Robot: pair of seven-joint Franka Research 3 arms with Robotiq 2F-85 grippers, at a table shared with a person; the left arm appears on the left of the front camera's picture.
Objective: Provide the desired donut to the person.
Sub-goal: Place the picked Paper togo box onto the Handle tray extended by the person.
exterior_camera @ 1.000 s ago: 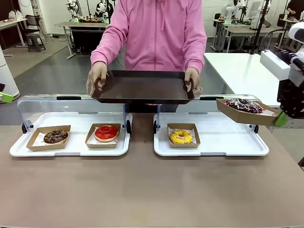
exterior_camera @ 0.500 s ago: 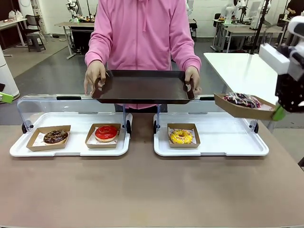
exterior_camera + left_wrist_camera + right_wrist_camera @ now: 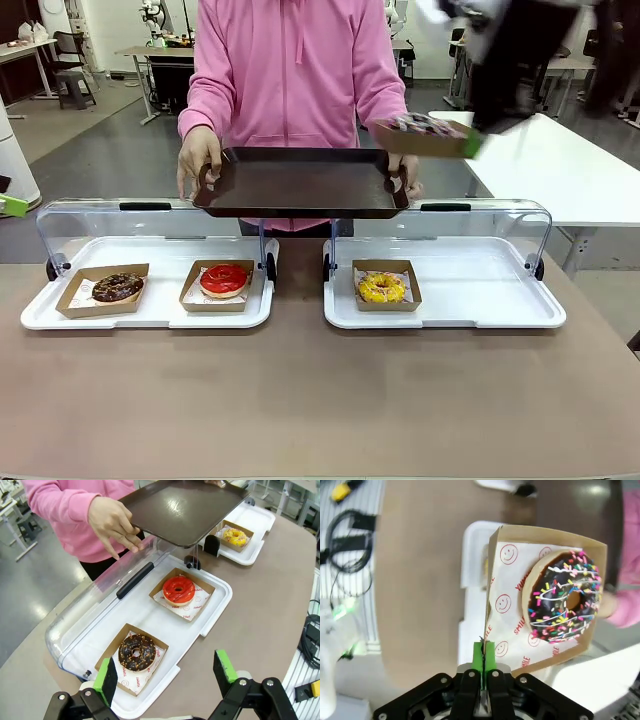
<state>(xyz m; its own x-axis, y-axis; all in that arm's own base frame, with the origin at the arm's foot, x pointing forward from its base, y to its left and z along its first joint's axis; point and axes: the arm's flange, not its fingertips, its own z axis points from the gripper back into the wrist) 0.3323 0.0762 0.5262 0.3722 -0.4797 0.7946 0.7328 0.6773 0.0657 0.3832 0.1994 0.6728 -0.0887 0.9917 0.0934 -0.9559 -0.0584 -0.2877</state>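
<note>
1. Right arm: in the front view it reaches in high from the right and is blurred. Its forearm runs down towards the person beyond the far edge of the worktop.
2. Right claw: pressed together, green pads pinching one thin side wall of a cardboard donut box.
3. Task item: the chocolate donut with coloured sprinkles lies in that box on printed paper. The box is held in the air, roughly level, above the right end of the brown serving tray. It is near the person's hand there, and no contact can be seen.
4. Person: stands at the far edge in a pink hooded sweatshirt. Both hands grip the end handles of the serving tray, held level above the open clear lids.
5. Left arm: its claw hangs over the near left part of the worktop, angled down.
6. Left claw: fingers spread wide, nothing between them. It is above the near rim of the left display tray.
7. Left display tray, far left of the worktop: a boxed chocolate donut with nut crumbs and a boxed red glazed donut, side by side.
8. Right display tray, far right of the worktop: a boxed yellow donut at its left end.
</note>
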